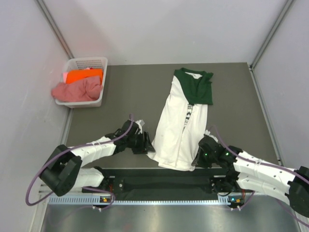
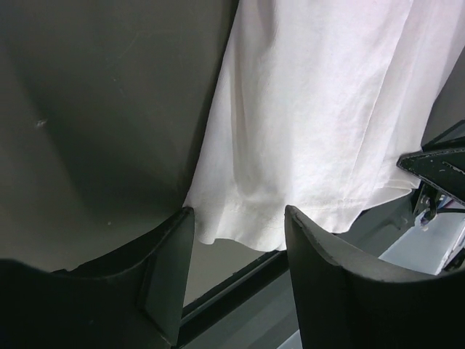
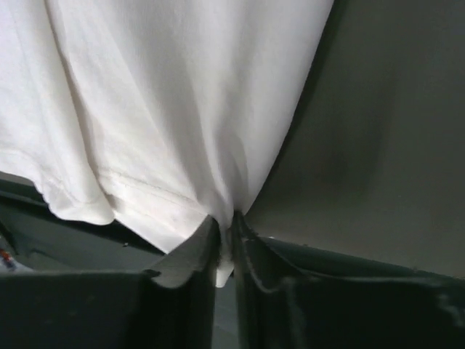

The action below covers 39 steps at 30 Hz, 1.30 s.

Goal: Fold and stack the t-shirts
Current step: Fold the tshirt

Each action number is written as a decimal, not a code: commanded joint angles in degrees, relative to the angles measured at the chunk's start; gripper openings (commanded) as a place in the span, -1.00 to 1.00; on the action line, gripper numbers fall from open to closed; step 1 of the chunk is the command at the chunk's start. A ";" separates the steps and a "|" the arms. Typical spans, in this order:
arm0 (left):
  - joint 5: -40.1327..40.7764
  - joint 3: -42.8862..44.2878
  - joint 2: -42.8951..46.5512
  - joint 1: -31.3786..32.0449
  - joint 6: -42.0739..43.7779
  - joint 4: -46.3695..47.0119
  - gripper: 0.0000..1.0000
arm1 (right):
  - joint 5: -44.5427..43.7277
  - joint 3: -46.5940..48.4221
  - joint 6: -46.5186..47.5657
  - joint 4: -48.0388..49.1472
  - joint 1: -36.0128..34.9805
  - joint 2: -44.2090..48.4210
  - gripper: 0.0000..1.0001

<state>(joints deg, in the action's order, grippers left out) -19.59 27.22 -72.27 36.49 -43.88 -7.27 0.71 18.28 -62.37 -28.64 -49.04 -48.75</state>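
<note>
The white t-shirt [image 1: 177, 130] lay lengthwise on the table [image 1: 130, 96], green collar end far from the arms; the right tool [image 3: 225, 225] was clenched on its near hem corner, while the left tool [image 2: 238, 225] stood released, jaws apart at the opposite hem corner.
</note>
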 commanded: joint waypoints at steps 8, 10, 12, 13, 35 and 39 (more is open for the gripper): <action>5.97 3.62 -1.91 2.53 1.16 -3.63 -0.04 | -4.67 3.16 -0.12 -8.36 -1.32 4.02 -0.99; 7.28 4.15 -3.57 3.14 1.77 -4.42 0.00 | -4.49 3.16 0.05 -8.18 -1.33 3.75 -0.99; 9.82 5.21 -4.54 3.32 2.74 -6.70 0.19 | -4.49 2.99 0.05 -7.75 -1.33 3.49 -1.00; 10.10 5.12 -4.46 3.32 3.09 -6.97 0.28 | -4.23 2.73 0.23 -7.48 -1.24 3.58 -1.00; 2.11 2.92 -1.83 6.31 -2.97 -0.37 -1.00 | -6.95 6.32 1.28 -10.99 -1.33 6.29 -1.00; -0.61 4.77 0.29 5.70 -3.32 -1.52 -1.00 | -9.49 8.34 1.90 -12.40 -1.33 8.14 -1.00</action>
<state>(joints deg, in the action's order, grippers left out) -17.21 30.04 -74.22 42.46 -45.67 -7.97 -5.37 22.85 -61.52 -39.20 -49.45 -42.24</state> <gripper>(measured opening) 0.019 0.018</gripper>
